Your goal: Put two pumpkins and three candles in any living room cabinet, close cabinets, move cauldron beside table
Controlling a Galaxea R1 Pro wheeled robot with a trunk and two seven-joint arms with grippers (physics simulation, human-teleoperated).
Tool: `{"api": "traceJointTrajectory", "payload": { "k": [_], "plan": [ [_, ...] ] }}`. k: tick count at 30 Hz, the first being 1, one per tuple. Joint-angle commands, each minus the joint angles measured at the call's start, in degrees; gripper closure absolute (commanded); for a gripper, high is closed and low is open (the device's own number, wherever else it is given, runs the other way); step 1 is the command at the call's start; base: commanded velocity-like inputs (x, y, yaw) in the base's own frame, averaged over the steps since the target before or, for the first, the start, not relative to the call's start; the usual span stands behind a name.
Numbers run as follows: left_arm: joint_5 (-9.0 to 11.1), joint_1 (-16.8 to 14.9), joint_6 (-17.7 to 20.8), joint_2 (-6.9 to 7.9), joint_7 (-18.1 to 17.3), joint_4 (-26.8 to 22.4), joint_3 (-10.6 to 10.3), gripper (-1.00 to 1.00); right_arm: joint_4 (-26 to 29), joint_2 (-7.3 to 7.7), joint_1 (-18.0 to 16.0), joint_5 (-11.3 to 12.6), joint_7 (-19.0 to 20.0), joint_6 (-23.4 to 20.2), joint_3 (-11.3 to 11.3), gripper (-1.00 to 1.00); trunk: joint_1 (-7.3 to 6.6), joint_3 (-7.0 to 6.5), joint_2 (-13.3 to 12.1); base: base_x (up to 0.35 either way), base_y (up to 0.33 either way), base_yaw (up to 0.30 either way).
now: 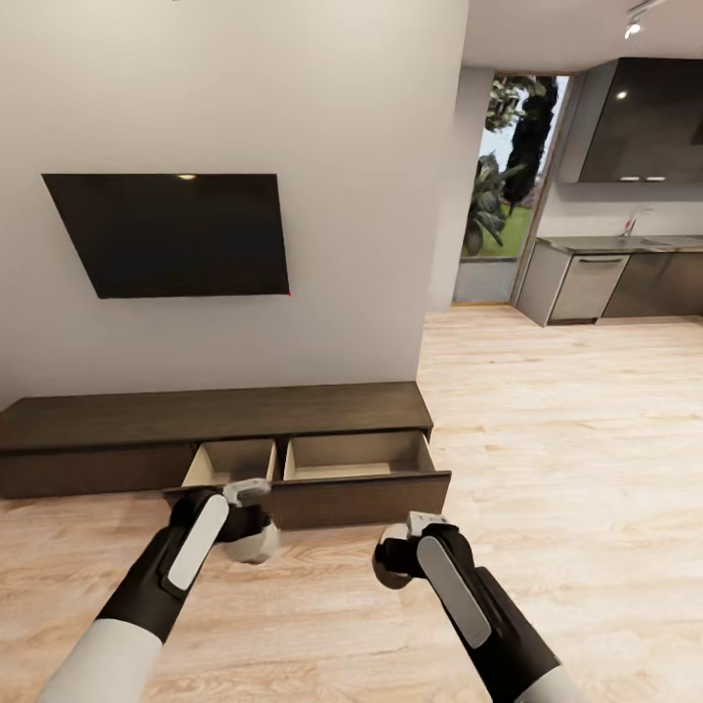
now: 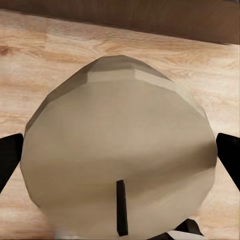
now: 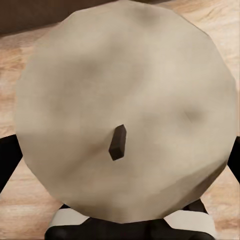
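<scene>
Because each wrist camera looks straight down onto a candle top, the fingers show merely as dark slivers at either side. The left gripper (image 1: 249, 532) is clamped on the left candle (image 2: 120, 160), a stubby tan cylinder with faceted sides and a flat top, its short dark wick (image 2: 121, 207) pointing up at the camera. The right gripper (image 1: 395, 561) grips the right candle (image 3: 125, 110) the same way, its paler mottled top facing the lens with the wick (image 3: 117, 142) near the middle. From the head view both candles are mostly hidden behind the wrists, held above the wooden floor (image 1: 547, 469) just in front of the cabinet (image 1: 215, 415). Two of its drawers (image 1: 356, 457) stand pulled out; their insides look pale. A dark television (image 1: 171, 234) hangs above.
</scene>
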State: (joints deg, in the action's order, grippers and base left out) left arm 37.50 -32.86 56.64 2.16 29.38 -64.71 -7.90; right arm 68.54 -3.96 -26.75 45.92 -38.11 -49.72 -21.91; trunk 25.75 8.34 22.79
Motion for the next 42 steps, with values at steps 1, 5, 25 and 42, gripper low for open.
{"api": "traceJointTrajectory", "payload": {
  "k": [1, 5, 25, 42],
  "plan": [
    [0.99, -0.3, 0.03, -0.72, 2.02, 0.62, 1.3, 1.0, 0.58, 0.0, -0.06, 0.66, -0.69, -0.89, 0.3, 1.0, 0.04, 0.13, 0.13, 0.0, 0.0, 0.0],
    [1.36, -0.58, -0.04, -2.52, 4.43, 1.68, 4.06, 1.0, 1.25, -0.01, -0.06, 0.81, -0.87, -1.94, 0.77, 1.0, 0.04, 0.13, 0.13, 0.0, 0.0, 0.0],
    [1.1, -0.37, -0.04, -3.07, 4.73, 1.31, 1.78, 1.0, 1.26, -0.08, -0.06, 0.67, -1.17, -1.42, 0.65, 1.0, 0.04, 0.13, 0.13, 0.09, 0.0, 0.0],
    [1.17, -0.27, -0.04, -3.13, 4.81, 1.17, 1.56, 1.0, 1.36, -0.08, -0.06, 0.67, -1.0, -1.17, 0.4, 1.0, 0.04, 0.13, 0.13, 0.301, -0.09, 0.0]
  ]
}}
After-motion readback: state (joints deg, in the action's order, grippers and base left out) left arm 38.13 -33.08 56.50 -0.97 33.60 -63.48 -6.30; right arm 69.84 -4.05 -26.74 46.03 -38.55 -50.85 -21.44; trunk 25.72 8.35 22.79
